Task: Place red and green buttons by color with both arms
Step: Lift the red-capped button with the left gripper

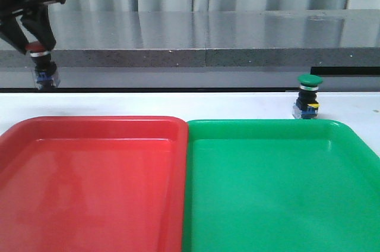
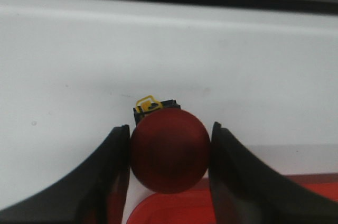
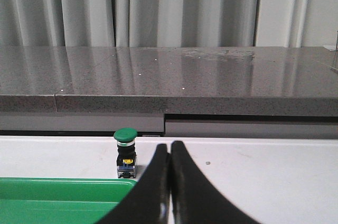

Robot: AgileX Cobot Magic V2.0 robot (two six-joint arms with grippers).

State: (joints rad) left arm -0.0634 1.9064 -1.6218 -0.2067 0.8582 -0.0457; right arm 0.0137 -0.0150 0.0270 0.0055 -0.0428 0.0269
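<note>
My left gripper [image 1: 35, 47] hangs high at the far left, shut on the red button [image 1: 39, 62], whose dark-red cap [image 2: 170, 151] sits between the two fingers [image 2: 108, 182]. The button is lifted clear of the white table, over the far edge of the red tray [image 2: 211, 208]. The green button [image 1: 309, 97] stands upright on the table just behind the green tray [image 1: 279, 186]; the right wrist view shows it too [image 3: 125, 152]. My right gripper [image 3: 170, 152] is shut and empty, held well above the table, pointing toward the green button, and is out of the front view.
The red tray [image 1: 89, 180] and the green tray lie side by side along the front of the table. A grey stone ledge [image 1: 208, 38] runs along the back with curtains behind it. White table surface [image 3: 264, 176] spreads beyond the green button.
</note>
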